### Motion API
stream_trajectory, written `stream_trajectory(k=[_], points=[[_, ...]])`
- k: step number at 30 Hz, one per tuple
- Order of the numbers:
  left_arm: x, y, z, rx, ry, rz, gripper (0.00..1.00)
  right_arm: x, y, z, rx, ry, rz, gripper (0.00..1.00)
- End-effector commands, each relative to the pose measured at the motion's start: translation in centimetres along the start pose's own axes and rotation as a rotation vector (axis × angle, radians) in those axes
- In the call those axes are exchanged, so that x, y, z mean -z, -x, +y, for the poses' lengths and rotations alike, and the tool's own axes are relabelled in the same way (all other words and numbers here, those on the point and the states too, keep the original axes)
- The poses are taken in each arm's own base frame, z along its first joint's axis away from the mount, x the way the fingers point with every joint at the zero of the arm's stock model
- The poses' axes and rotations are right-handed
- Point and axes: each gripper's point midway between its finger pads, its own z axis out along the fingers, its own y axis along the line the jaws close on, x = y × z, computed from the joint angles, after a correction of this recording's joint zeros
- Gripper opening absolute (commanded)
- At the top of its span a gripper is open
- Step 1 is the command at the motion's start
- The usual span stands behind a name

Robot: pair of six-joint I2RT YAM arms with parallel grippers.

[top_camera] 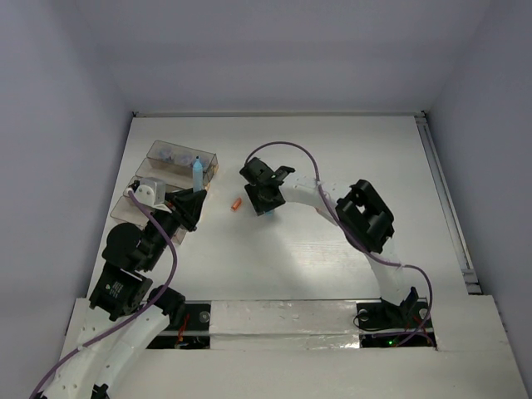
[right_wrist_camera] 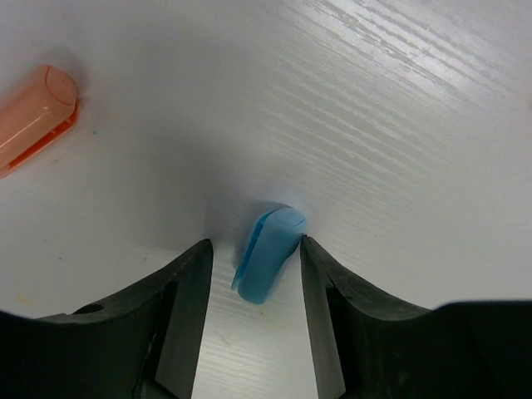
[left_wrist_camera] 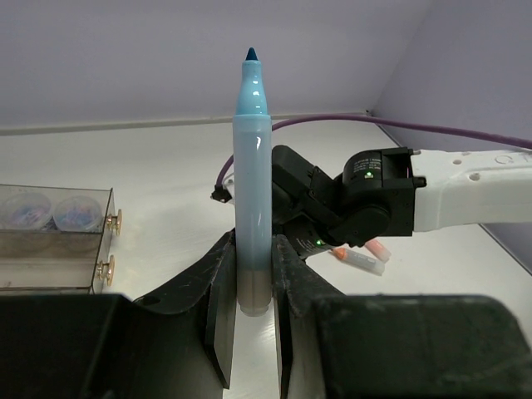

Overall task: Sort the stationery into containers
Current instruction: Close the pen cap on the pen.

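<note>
My left gripper [left_wrist_camera: 253,291] is shut on the lower end of a light-blue marker [left_wrist_camera: 252,166], which stands upright with its dark tip bare. From above, that marker [top_camera: 197,173] rises beside the clear containers [top_camera: 179,162]. My right gripper [right_wrist_camera: 255,243] points down at the table, open around a small blue cap [right_wrist_camera: 268,253] that lies flat. The right fingertip touches the cap and a gap remains on the left. In the top view the right gripper [top_camera: 268,204] is at mid-table.
An orange cap [right_wrist_camera: 33,116] lies just left of the right gripper [top_camera: 237,204]. Lilac and blue-topped tubs [left_wrist_camera: 50,212] sit in one clear bin [left_wrist_camera: 58,258]. The right arm's wrist [left_wrist_camera: 357,199] is close in front of the left gripper.
</note>
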Motion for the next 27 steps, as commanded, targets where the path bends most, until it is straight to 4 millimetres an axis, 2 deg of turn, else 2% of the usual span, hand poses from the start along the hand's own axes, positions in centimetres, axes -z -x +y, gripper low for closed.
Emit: stream_trajectory(k=[1,10,11,12,13,14,15,17,18,19,20,22,23,24,25,26,27], points=[[0.1,1.2,-0.2,0.002,-0.010,-0.050,0.00,-0.8,-1.1,-1.0,0.076,-0.079,0.058,0.51],[0.1,1.2,-0.3,0.002,-0.011,-0.048,0.00,-1.9,-1.8,-2.4,0.088,-0.176,0.098,0.30],[0.1,1.2,-0.3,0.004,-0.011,-0.048,0.00,-2.0,-1.8,-2.6,0.092,-0.190,0.100,0.22],[0.1,1.2,-0.3,0.002,-0.011,-0.048,0.00,-2.0,-1.9,-2.7,0.097,-0.193,0.105,0.18],[0.1,1.2,-0.3,0.004,-0.011,-0.048,0.00,-1.8,-1.7,-2.9,0.100,-0.203,0.103,0.09],[0.1,1.1,-0.2,0.004,-0.011,-0.047,0.00,-1.8,-1.7,-2.9,0.100,-0.203,0.103,0.09],[0.1,1.1,-0.2,0.004,-0.009,-0.046,0.00,-1.7,-1.7,-3.0,0.101,-0.208,0.098,0.00],[0.0,1.1,-0.2,0.005,-0.011,-0.045,0.00,-0.5,0.2,-2.1,0.075,-0.153,0.026,0.00],[0.0,1.1,-0.2,0.007,-0.011,-0.045,0.00,-0.2,0.1,-2.1,0.062,-0.119,0.019,0.00],[-0.1,1.0,-0.7,0.012,-0.033,-0.041,0.00,2.0,2.8,-0.8,0.026,-0.029,-0.086,0.00],[-0.2,0.9,-0.9,0.015,-0.045,-0.037,0.00,3.1,4.0,-0.5,-0.006,0.033,-0.134,0.00],[-0.3,1.0,-1.6,0.020,-0.081,-0.035,0.00,5.1,5.5,1.6,-0.057,0.214,-0.231,0.00],[-0.2,1.5,-2.0,0.030,-0.100,-0.053,0.00,8.7,7.7,1.9,-0.080,0.296,-0.335,0.00],[-0.2,1.8,-2.4,0.036,-0.119,-0.064,0.00,10.8,8.0,3.5,-0.073,0.417,-0.374,0.00],[0.1,1.9,-3.1,0.044,-0.158,-0.063,0.00,12.0,8.7,4.3,-0.094,0.489,-0.446,0.00],[0.1,3.0,-3.8,0.061,-0.192,-0.103,0.00,15.6,10.0,4.4,-0.103,0.548,-0.529,0.00],[0.2,3.4,-4.3,0.068,-0.215,-0.115,0.00,17.3,10.3,5.0,-0.103,0.609,-0.564,0.00]])
